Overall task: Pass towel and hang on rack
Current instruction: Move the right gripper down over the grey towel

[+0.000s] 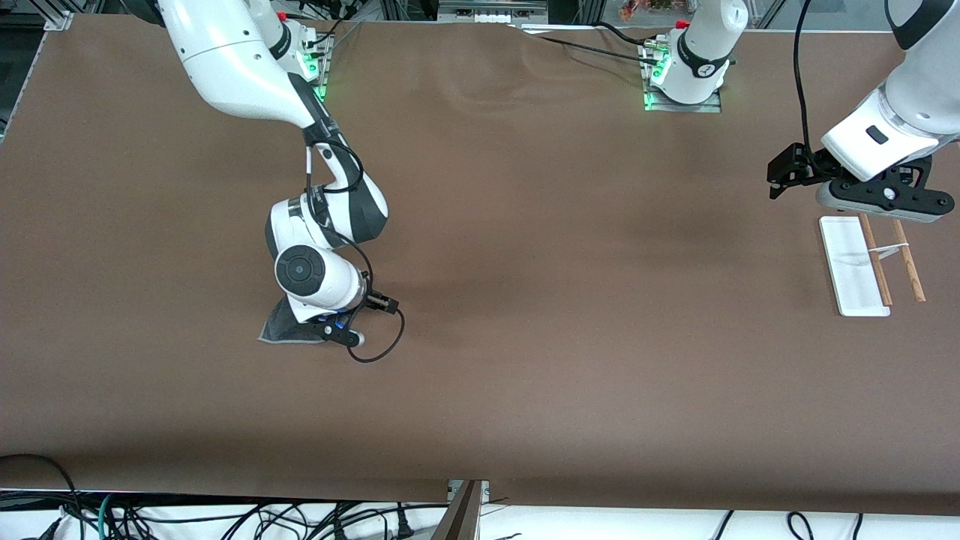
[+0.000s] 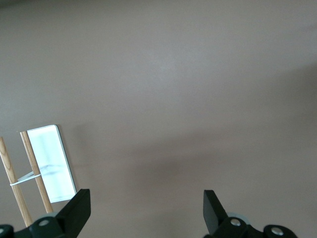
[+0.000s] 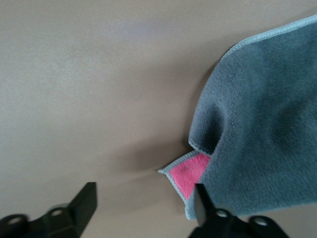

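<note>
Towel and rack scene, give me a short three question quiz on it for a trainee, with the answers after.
1. True or false: the towel is draped over the rack.
2. Which pincer is right over the towel? A) left pincer B) right pincer C) neither
3. Fill in: the left pincer hangs open beside the ____.

Key:
1. False. The towel lies flat on the table toward the right arm's end; the rack stands bare at the left arm's end.
2. B. The right pincer is open and low, one finger at the towel's pink corner, nothing gripped.
3. Rack.
</note>
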Available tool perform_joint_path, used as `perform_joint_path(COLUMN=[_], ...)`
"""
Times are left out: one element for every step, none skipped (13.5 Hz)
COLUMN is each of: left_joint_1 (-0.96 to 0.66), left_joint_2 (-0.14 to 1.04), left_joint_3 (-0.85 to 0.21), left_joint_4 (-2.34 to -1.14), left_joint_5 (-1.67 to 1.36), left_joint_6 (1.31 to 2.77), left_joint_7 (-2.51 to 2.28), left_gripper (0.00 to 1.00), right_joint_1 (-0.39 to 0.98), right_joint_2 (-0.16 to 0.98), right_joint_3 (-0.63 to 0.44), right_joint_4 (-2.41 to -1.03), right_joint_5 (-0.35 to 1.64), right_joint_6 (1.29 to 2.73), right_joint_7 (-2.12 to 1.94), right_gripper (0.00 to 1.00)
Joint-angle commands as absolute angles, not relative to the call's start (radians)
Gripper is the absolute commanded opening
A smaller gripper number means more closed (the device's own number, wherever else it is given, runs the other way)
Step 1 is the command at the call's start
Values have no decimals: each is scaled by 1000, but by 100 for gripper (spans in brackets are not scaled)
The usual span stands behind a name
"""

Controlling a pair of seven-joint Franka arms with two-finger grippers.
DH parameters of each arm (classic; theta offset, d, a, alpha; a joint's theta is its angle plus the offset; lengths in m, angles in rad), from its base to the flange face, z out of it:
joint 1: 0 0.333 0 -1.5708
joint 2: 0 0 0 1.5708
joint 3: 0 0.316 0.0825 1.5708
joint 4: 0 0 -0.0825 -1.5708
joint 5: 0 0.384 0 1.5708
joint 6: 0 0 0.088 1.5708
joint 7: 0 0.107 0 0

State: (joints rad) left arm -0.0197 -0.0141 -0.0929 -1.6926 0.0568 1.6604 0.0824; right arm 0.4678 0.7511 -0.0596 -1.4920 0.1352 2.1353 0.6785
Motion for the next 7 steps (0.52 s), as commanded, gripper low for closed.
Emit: perform_joint_path(left_joint_1=[-9, -9, -9, -9, -9, -9, -9], left_joint_2=[-20, -20, -20, -20, -20, -20, -20], left_joint_3=[-98, -98, -98, -98, -98, -98, -98], left_joint_4=[-1689, -1689, -1690, -1689, -1689, -1689, -1689], left_joint_5=[29, 29, 29, 29, 29, 29, 29], left_joint_6=[1646, 1646, 1646, 1646, 1646, 1646, 1646], left_joint_7=[81, 81, 81, 81, 81, 81, 81], left_gripper=[100, 100, 100, 100, 100, 100, 100], right_joint_1=[472, 472, 474, 474, 474, 474, 474], right_joint_2=[759, 762, 762, 762, 762, 762, 762], right_joint_3=[-61, -60, -61, -61, -60, -60, -60], right_joint_4=[-1497, -1502, -1512, -1528, -1545, -1554, -1555], right_joint_5=[150, 152, 152, 152, 152, 152, 152], right_joint_6=[2151, 2164, 2172, 2177, 2189, 2201, 2207], right_joint_7=[684, 684, 683, 681, 680, 677, 675], right_gripper=[75, 72, 68, 67, 64, 64, 63])
